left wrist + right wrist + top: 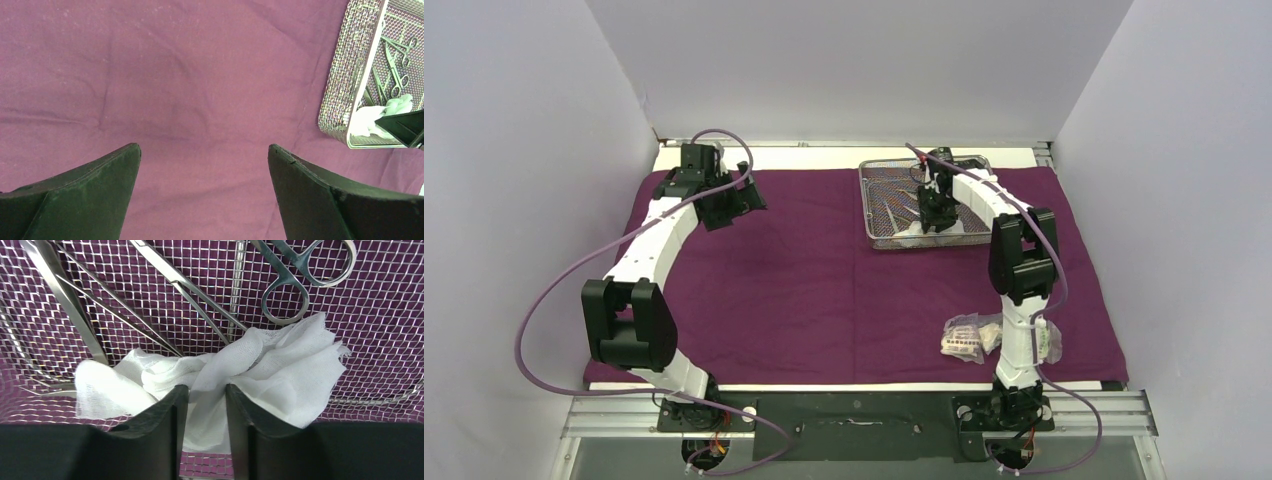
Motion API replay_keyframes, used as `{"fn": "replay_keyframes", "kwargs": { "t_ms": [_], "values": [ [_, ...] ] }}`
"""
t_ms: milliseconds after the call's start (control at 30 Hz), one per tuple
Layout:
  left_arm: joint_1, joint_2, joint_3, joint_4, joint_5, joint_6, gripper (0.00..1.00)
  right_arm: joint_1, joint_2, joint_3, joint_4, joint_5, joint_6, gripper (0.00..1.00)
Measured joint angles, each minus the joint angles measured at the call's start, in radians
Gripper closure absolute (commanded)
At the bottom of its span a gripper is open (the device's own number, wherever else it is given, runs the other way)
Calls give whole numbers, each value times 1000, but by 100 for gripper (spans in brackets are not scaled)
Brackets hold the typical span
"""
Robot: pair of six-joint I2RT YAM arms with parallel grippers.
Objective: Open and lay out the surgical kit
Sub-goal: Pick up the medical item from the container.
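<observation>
The white gauze [270, 365] lies in the mesh tray [395, 310], and the right gripper [204, 392] pinches a fold of it between its jaws. The left gripper [204, 150] hangs wide open, far off over the purple cloth [175, 75].

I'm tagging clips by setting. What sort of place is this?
Probably a robotics lab test cell, not a clinic: plain white walls enclose the table, the left arm and right arm are bolted to a metal rail, and a purple cloth covers it.
</observation>
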Motion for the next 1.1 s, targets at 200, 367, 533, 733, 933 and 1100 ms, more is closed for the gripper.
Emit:
{"fn": "replay_keyframes", "kwargs": {
  "t_ms": [200, 367, 533, 733, 933, 1100],
  "values": [
    [0, 0, 0, -1, 0, 0, 4, 0, 10, 1, 0, 17, 4, 95],
    [0, 0, 0, -1, 0, -1, 4, 0, 4, 1, 2, 34, 10, 95],
    [0, 0, 0, -1, 0, -2, 4, 0, -25, 2, 13, 51, 32, 95],
    [0, 0, 0, 0, 1, -3, 4, 0, -112, 3, 59, 62, 76, 95],
    [0, 0, 0, 0, 4, -4, 4, 0, -175, 27, 92, 34, 114, 95],
    [0, 0, 0, 0, 13, -4, 4, 0, -214, 25, 103, -42, 148, 95]
  ]
}}
